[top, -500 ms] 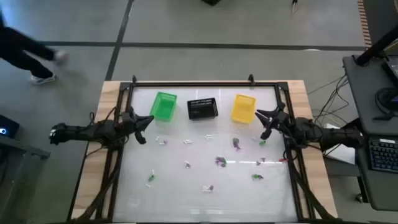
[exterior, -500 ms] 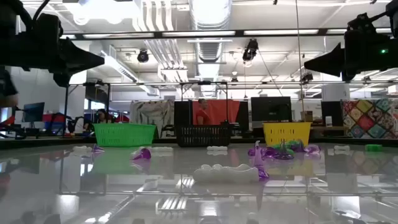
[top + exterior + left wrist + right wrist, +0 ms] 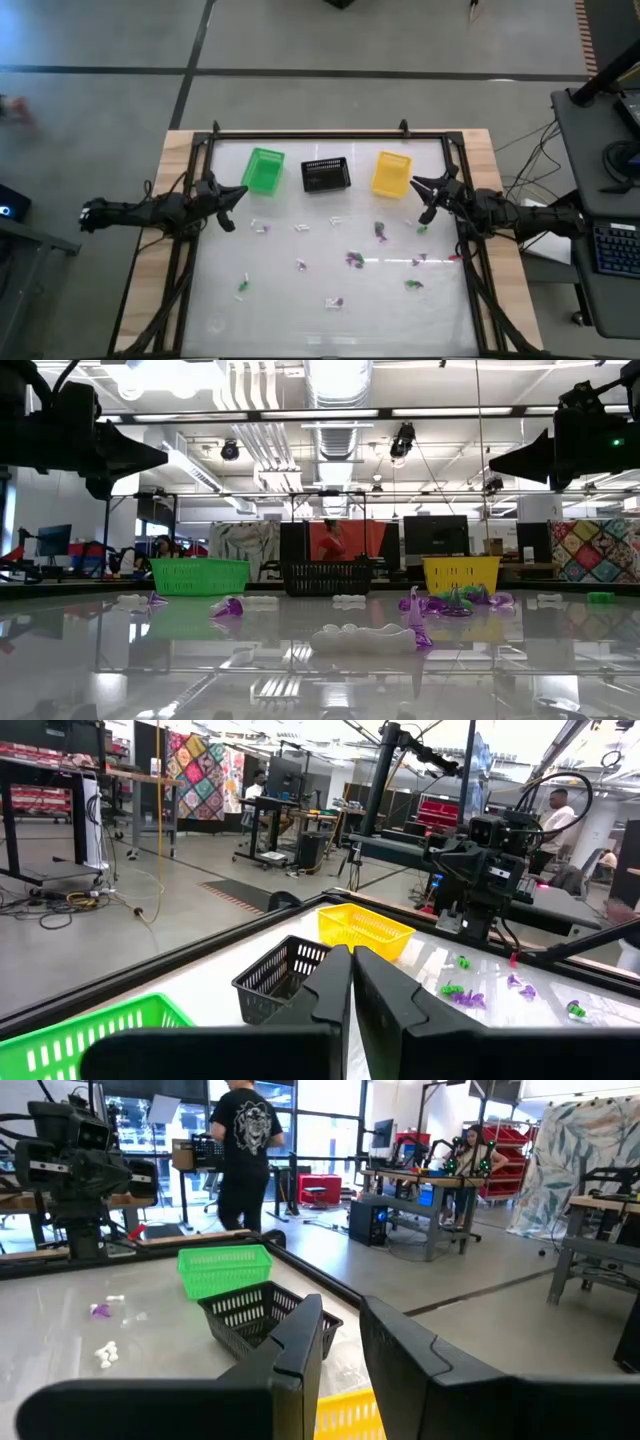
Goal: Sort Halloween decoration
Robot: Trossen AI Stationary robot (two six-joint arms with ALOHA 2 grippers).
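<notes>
Glossy table (image 3: pixel 300 310) holds scattered trinkets (image 3: pixel 355 259); left end effector (image 3: pixel 236 193) closed, right end effector (image 3: pixel 420 184) narrowly parted.

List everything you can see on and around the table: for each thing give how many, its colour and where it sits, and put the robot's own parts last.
green basket: one, green, far edge of the table, toward the left arm's side
black basket: one, black, far edge, between the other two
yellow basket: one, yellow, far edge, toward the right arm's side
Halloween decoration: many tiny trinkets, white, purple and green, scattered loose on the table in front of the baskets, none in a basket
table: one, glossy white top, black frame
people: several, dark, white and red shirts, in the room around the table
left claw: one, dark, shut, empty, beside the green basket
right claw: one, dark, slightly open, empty, beside the yellow basket
</notes>
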